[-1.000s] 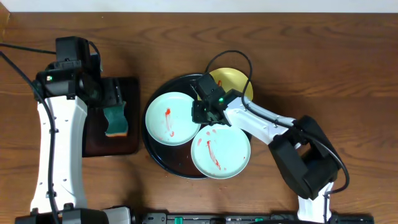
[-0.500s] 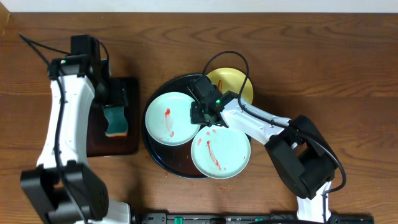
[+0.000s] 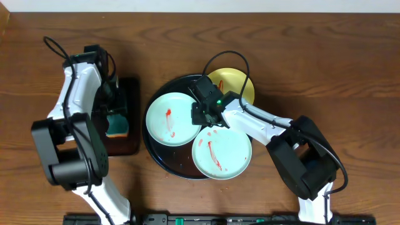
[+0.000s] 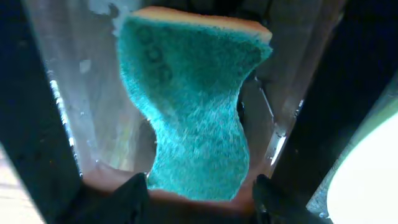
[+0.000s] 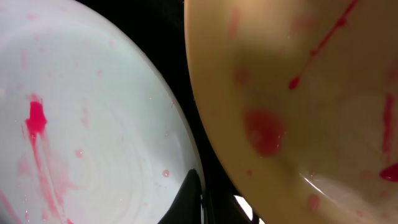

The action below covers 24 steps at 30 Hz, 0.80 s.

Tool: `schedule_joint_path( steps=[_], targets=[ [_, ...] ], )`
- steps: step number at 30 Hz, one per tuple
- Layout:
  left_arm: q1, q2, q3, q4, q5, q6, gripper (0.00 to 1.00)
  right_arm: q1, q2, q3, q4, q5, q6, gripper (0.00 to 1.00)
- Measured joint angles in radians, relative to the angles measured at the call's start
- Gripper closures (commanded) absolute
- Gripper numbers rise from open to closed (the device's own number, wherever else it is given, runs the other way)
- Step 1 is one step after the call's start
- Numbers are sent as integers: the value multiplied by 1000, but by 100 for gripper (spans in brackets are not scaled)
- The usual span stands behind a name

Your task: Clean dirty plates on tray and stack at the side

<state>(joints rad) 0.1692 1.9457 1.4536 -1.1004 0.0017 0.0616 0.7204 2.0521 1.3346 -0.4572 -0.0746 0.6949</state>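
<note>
The round black tray [image 3: 164, 156] holds three smeared plates: a mint-blue plate [image 3: 164, 122] at its left, a second mint-blue plate [image 3: 226, 156] at its front, and a yellow plate [image 3: 236, 81] at its back right. My right gripper [image 3: 201, 115] is at the left mint plate's right rim. In the right wrist view one finger [image 5: 189, 200] lies on that plate's [image 5: 81, 124] rim, beside the yellow plate [image 5: 311, 81]. My left gripper [image 3: 119, 106] is open over the green sponge [image 3: 117, 124]. The sponge [image 4: 193, 106] lies just ahead of its spread fingers [image 4: 134, 190].
The sponge lies on a small rectangular dark tray [image 3: 132, 87] left of the round tray. A black cable [image 3: 228, 56] loops over the yellow plate. Brown wooden tabletop [image 3: 325, 75] surrounds both trays.
My left arm has come down toward the sponge, with its gripper still over it. My right gripper has stayed at the mint plate's rim.
</note>
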Motion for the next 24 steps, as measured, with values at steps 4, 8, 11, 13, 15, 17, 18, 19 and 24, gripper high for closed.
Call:
schedule_joint_path(
  steps=[4,8,11,13,15,17,18,19,24],
  targets=[
    [0,49,0,8,4,8,62,0,1,2,-1,-3,-8,99],
    [0,79,-4,24,6,7,62,0,2,4,-3,-6,-11,99],
    [0,79,-19,53,6,7,68,0,3,5,-3,-7,-12,99],
    [0,79,-30,69,3,4,89,0,3,5,-3,-8,-15,99],
    [2,79,-34,78,-2,11,93,0,3,5,-3,-8,-17,99],
    [4,79,-34,85,-2,12,93,0,3,5,-3,-10,-19,99],
    [4,79,-34,86,-2,11,93,0,3,5,-3,-10,-19,99],
    [4,79,-34,86,-2,11,93,0,3,5,-3,-11,-19,99],
    [4,69,-31,60,3,2,92,0,3,5,-3,-13,-23,99]
  ],
)
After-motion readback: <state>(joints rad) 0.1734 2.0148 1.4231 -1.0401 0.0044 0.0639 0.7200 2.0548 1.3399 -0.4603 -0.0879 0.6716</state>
